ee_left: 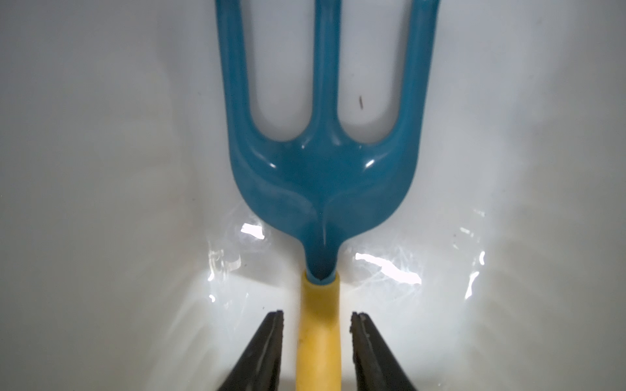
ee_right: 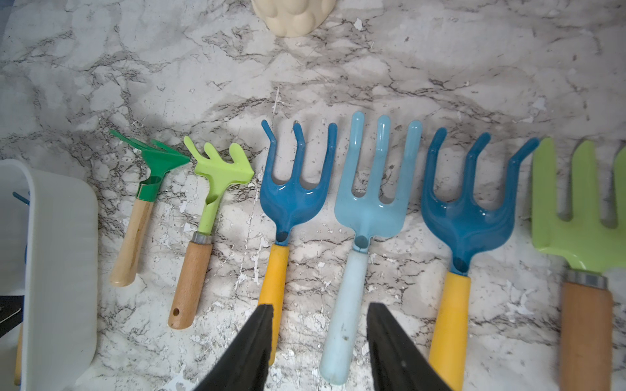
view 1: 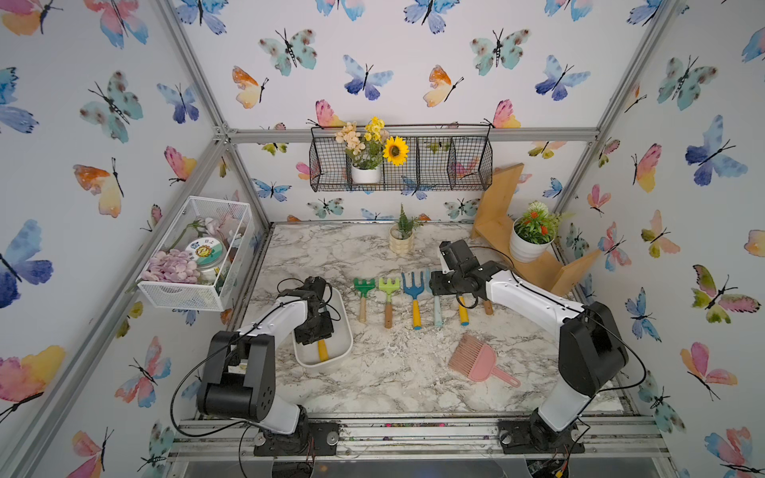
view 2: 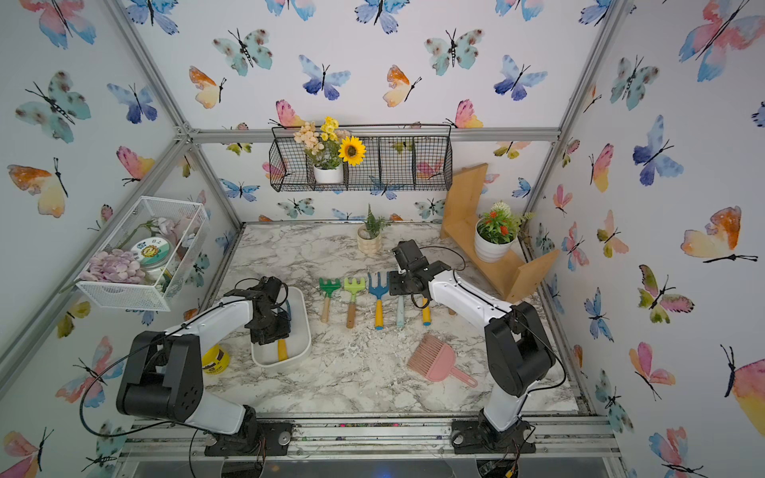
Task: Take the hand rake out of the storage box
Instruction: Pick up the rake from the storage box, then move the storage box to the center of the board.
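Note:
The hand rake (ee_left: 321, 176) has a blue three-pronged head and a yellow handle (view 1: 322, 349). It lies flat inside the white storage box (view 1: 345, 331), which stands at the table's front left in both top views. My left gripper (ee_left: 316, 318) reaches down into the box. Its fingers (ee_left: 271, 338) stand on either side of the yellow handle with a narrow gap on each side, so it is open. The arm hides the rake's head in both top views. My right gripper (ee_right: 320, 308) hovers open above a row of tools, over a pale blue handle (ee_right: 345, 321).
Several hand tools (view 1: 414, 298) lie side by side mid-table, right of the box. A pink dustpan brush (view 1: 476, 358) lies front right. A cream pot (view 1: 400, 240) and a wooden shelf with a potted plant (view 1: 532, 236) stand behind. A yellow jar (view 2: 216, 360) sits left of the box.

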You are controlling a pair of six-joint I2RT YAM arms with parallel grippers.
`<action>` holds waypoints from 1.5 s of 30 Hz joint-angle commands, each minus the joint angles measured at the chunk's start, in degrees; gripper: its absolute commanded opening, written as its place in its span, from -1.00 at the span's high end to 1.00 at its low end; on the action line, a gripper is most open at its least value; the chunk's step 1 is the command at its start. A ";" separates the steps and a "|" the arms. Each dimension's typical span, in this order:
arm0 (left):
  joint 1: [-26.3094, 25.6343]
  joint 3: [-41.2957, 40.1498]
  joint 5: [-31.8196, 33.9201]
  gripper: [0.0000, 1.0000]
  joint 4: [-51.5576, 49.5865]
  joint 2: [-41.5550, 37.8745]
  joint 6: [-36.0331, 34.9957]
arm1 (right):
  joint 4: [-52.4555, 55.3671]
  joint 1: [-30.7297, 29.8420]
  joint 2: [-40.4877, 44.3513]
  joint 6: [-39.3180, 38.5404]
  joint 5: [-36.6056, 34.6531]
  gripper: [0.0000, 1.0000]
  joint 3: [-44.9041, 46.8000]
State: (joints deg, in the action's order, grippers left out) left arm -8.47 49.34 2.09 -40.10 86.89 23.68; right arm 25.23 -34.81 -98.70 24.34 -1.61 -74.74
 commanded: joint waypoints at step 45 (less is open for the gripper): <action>0.12 32.06 0.05 0.78 -10.70 1.52 2.69 | -19.81 -23.24 -21.89 11.84 12.36 -0.04 -15.00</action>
State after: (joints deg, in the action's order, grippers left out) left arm -8.47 79.15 1.39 -49.67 88.29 25.65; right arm 7.33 -57.52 -118.17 33.52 11.27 -87.42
